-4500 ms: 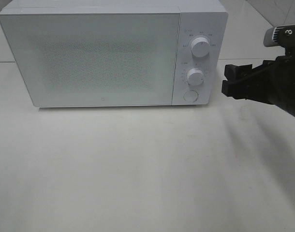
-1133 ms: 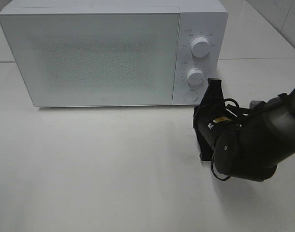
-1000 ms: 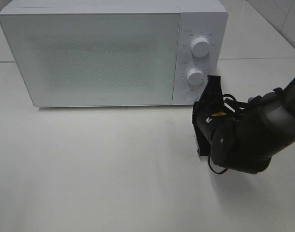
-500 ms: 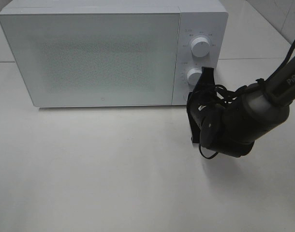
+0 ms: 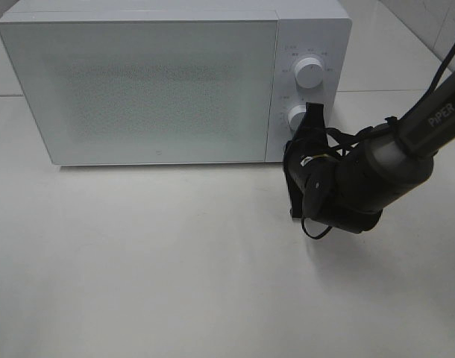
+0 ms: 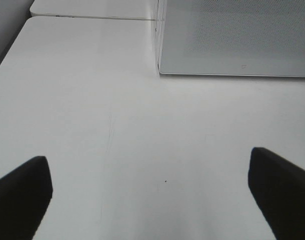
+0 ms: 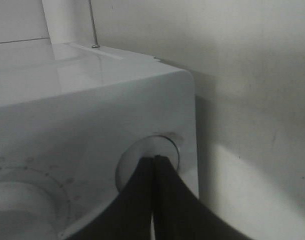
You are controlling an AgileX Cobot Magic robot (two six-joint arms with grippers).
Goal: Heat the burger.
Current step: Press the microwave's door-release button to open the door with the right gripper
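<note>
Looking down from the high camera, we see the white microwave (image 5: 153,89) at the back of the pale table (image 5: 138,261), its frosted door shut. Its control panel on the right carries an upper knob (image 5: 309,72) and a lower knob (image 5: 295,117), the second partly hidden by the arm. The right gripper (image 5: 295,149) reaches across to that panel and its tips sit at the panel's lower corner, below the lower knob. The dark arm behind it runs off toward the right edge. The burger shows in none of our views, so we cannot tell where it is.

From the left wrist, we see the left gripper (image 6: 148,167) released: its two dark fingers (image 6: 22,187) stand far apart above the table, holding nothing. The lower corner of the microwave door lies well ahead of them.

From the right wrist, the jaws are clenched. The two black fingertips (image 7: 142,172) meet with only a hairline gap between them, and they touch the round button (image 7: 167,147) set in the panel's corner. Nothing is held between them. Beside it we make out the edge of the lower knob and its ring of tick marks.
</note>
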